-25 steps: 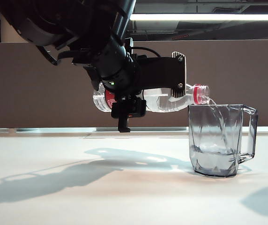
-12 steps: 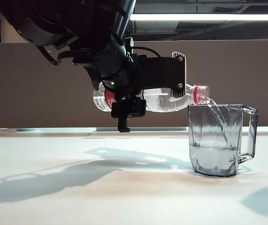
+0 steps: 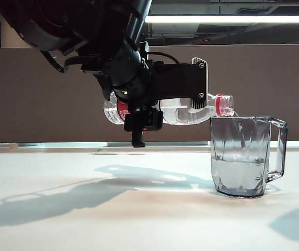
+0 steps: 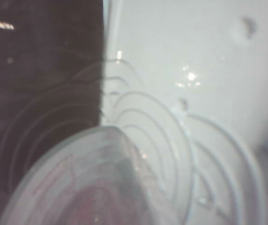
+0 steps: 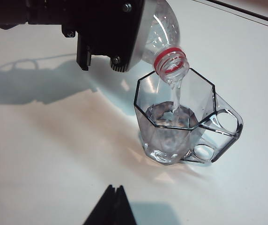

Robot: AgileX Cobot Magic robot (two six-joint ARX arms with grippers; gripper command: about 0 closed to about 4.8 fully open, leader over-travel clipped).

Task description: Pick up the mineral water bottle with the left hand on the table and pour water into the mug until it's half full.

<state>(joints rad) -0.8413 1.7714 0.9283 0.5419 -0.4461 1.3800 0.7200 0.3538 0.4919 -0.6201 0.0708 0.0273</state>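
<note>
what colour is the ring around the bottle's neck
Red. The neck ring shows best in the right wrist view.

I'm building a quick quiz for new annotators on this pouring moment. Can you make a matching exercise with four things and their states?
Things:
1. mineral water bottle
2. mug
3. left gripper
4. right gripper

States:
A. stands upright on the table, partly filled with water
B. dark tip low in the right wrist view, away from the mug, holding nothing
C. lies almost level in the air, mouth over the mug's rim, water streaming out
D. jaws clamped round the bottle's body

Pairs: 1-C, 2-A, 3-D, 4-B
</note>
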